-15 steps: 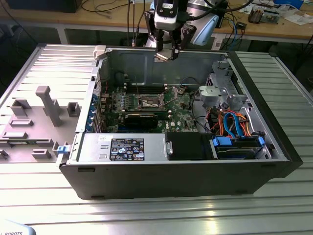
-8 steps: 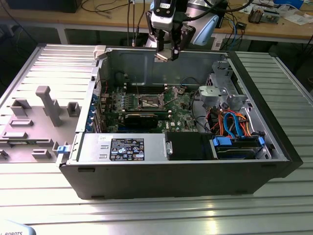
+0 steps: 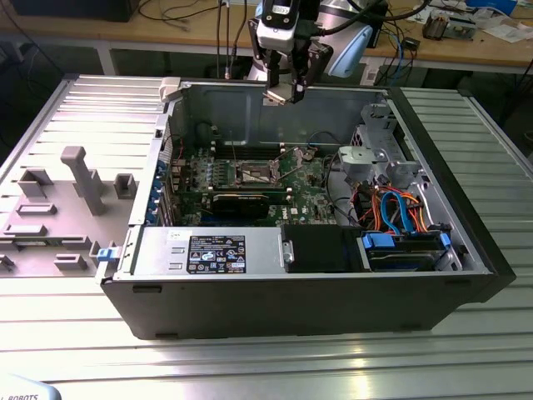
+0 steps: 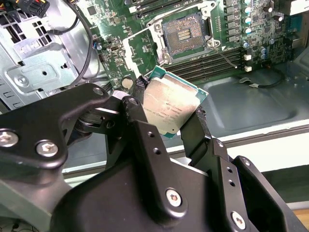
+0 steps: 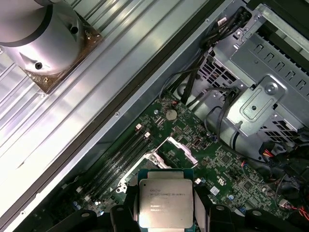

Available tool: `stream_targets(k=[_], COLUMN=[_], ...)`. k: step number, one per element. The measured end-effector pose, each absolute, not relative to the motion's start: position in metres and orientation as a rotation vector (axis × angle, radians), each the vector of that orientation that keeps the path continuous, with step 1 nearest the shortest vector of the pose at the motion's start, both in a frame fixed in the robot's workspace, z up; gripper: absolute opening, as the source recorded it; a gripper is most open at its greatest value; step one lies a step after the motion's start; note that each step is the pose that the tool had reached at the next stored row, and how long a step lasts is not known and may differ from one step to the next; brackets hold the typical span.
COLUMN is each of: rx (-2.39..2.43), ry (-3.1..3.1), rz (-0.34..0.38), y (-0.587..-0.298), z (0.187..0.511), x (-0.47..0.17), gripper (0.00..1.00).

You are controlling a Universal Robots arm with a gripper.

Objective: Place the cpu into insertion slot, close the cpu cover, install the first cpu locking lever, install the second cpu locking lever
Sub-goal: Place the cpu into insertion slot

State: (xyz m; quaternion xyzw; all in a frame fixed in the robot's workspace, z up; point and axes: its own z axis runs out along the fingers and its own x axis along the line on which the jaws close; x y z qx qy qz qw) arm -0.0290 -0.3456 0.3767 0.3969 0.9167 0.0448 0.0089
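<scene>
My gripper point(image 3: 287, 90) hangs above the back wall of the open computer case, shut on the cpu point(image 4: 171, 108), a flat square chip with a silvery top. Its black fingers point(image 4: 136, 104) clamp two opposite edges of the cpu point(image 5: 165, 203) in both wrist views. Below on the green board lies the insertion slot point(image 4: 186, 33), its dark centre bare; in the exterior view the slot point(image 3: 256, 173) sits mid-board. The cpu cover point(image 5: 185, 154), a thin silver frame, stands flipped open beside the slot. A thin wire lever point(image 4: 227, 55) sticks out from the slot's side.
The case point(image 3: 466, 250) lies on a ribbed metal table. A silver drive cage point(image 3: 375, 158) and orange and blue cables point(image 3: 391, 208) fill the exterior view's right. A black card point(image 3: 241, 202) and power supply point(image 3: 208, 250) sit in front. A grey fixture tray point(image 3: 67, 192) lies left.
</scene>
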Motion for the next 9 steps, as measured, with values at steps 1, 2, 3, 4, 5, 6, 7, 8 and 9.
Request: stream_targets(k=[1, 2, 3, 4, 5, 6, 7, 8, 9], rx=[1.248, 1.270, 1.292, 1.319, 1.329, 1.338, 1.350, 1.361, 1.367], ry=[2.860, 2.849, 2.839, 2.825, 2.820, 2.816, 2.810, 2.804, 2.801], rz=[0.140, 0.140, 0.140, 0.139, 0.139, 0.139, 0.139, 0.139, 0.138], y=[-0.3456, -0.3456, -0.3456, -0.3456, -0.3456, -0.3456, -0.3456, -0.3456, -0.3456], z=[0.3767, 0.3766, 0.3765, 0.3763, 0.3763, 0.3763, 0.3762, 0.3762, 0.3762], x=[-0.0290, -0.0290, -0.0290, -0.0290, -0.0290, -0.0290, -0.0290, -0.0290, -0.0290], gripper=[0.54, 0.54, 0.54, 0.54, 0.54, 0.54, 0.54, 0.54, 0.54])
